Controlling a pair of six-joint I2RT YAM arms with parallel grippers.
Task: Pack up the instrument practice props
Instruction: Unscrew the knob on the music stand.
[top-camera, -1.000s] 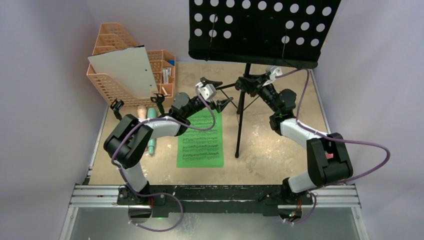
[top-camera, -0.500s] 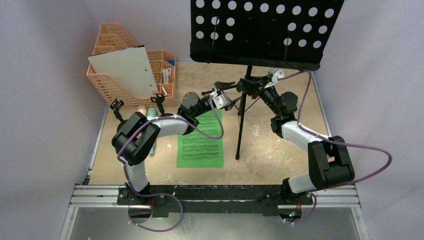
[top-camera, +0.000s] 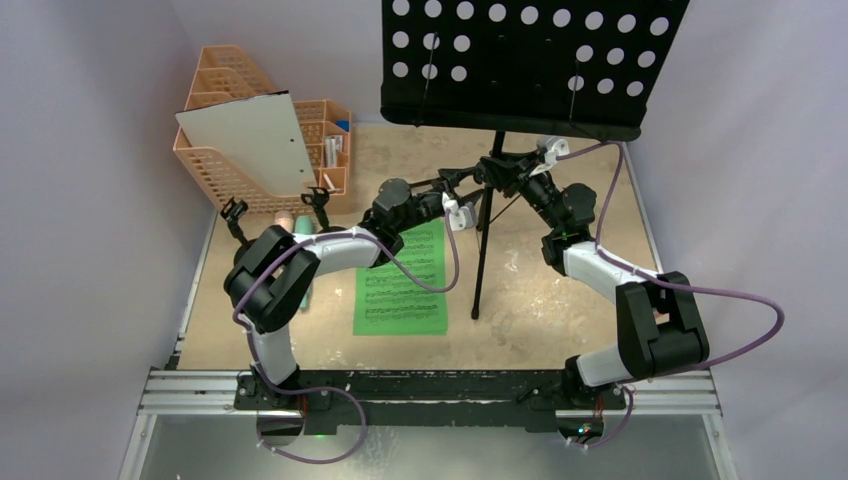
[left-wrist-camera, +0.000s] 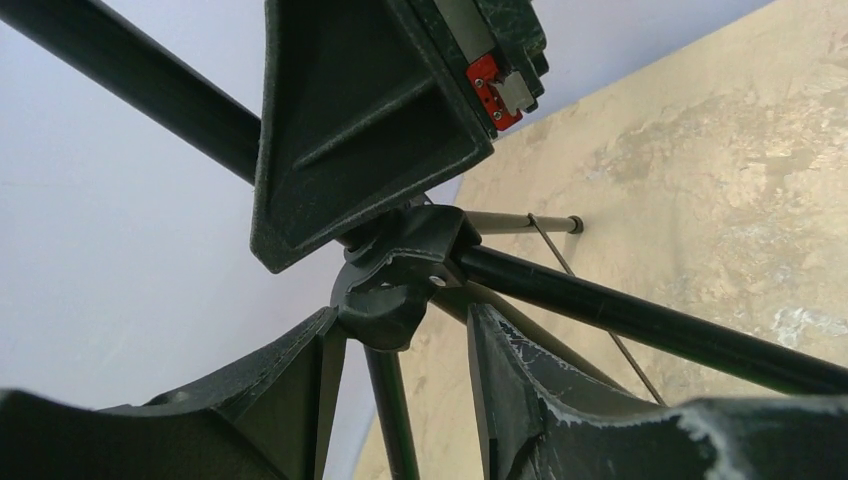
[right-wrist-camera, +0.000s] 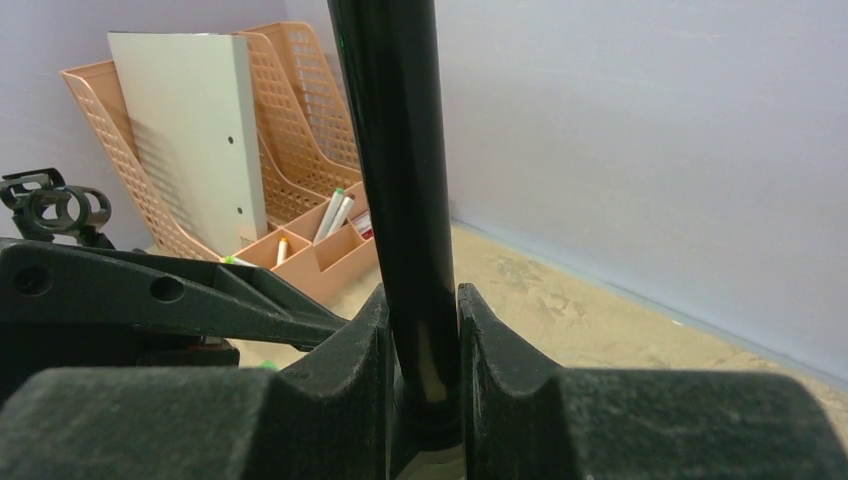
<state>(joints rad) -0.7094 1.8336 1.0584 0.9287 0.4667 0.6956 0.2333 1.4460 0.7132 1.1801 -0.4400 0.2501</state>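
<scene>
The black hole-punched music desk (top-camera: 530, 60) stands on its tripod at the back of the table. My right gripper (top-camera: 507, 165) is shut on the stand's pole (right-wrist-camera: 400, 180) just above the leg hub (left-wrist-camera: 400, 270). My left gripper (left-wrist-camera: 400, 380) is open and straddles the black knob on the tripod hub. A green sheet-music page (top-camera: 400, 280) lies flat under the left arm. The pink microphone (top-camera: 285, 222) and mint microphone (top-camera: 302, 290) lie at the left, partly hidden by that arm. Two small black holders (top-camera: 234, 213) (top-camera: 318, 197) stand near them.
The orange mesh file organizer (top-camera: 225, 170) stands at the back left with a grey-white board (top-camera: 245, 140) leaning in it; pens sit in its low compartments (right-wrist-camera: 320, 235). Purple walls close in the back and both sides.
My left gripper has swung right from above the green page to the tripod hub, and its jaws have narrowed around the hub's knob. The right gripper keeps its hold on the pole.
</scene>
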